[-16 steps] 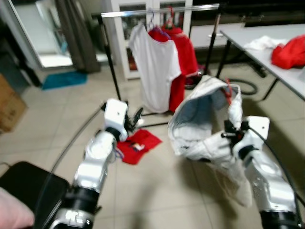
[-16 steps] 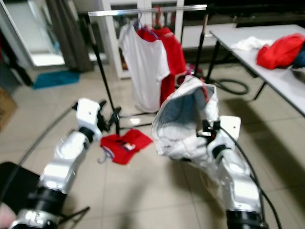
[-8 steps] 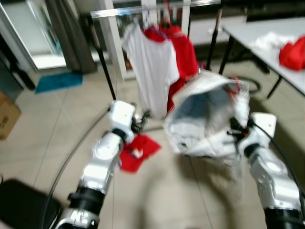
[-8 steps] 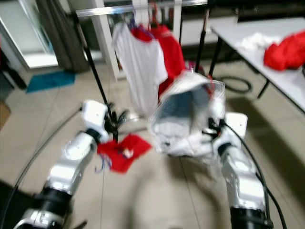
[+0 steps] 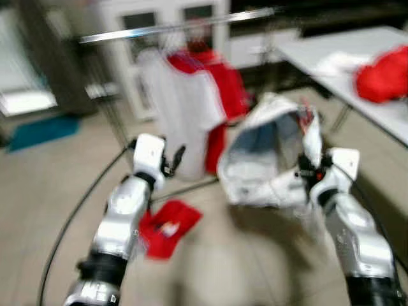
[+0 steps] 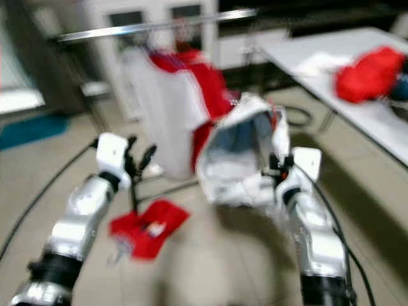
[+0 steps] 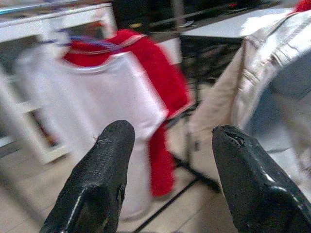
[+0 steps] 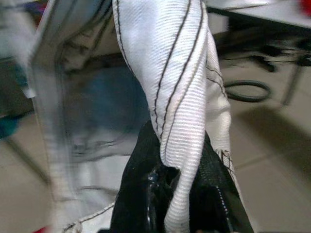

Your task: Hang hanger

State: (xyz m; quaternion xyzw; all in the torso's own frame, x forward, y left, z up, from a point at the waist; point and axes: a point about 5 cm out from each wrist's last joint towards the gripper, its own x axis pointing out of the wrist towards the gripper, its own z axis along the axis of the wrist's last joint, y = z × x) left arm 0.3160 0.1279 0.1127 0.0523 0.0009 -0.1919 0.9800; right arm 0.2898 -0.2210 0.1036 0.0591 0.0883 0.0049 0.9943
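Note:
My right gripper (image 5: 310, 173) is shut on a fold of a white jacket (image 5: 264, 159), held up at chest height; the pinched fabric (image 8: 181, 111) sits between the black fingers (image 8: 138, 194). A small red piece, perhaps a hanger (image 5: 306, 118), shows at the jacket's collar. Beyond it stands a clothes rack with a silver rail (image 5: 178, 27), carrying a white T-shirt (image 5: 171, 118) and a red shirt (image 5: 220, 89). To the left of the jacket, my left gripper (image 5: 171, 159) is open and empty, its fingers (image 7: 97, 184) pointing at the hung shirts.
A red garment (image 5: 167, 226) lies on the tiled floor below my left arm. A grey table (image 5: 319, 54) at the right holds a red cloth (image 5: 382, 80) and a white one (image 5: 336, 61). A black cable (image 5: 70, 220) trails by the left arm. The pictures are blurred.
The whole picture has shifted and blurred, so the camera has moved. The white jacket stays in my right gripper and the left gripper stays open.

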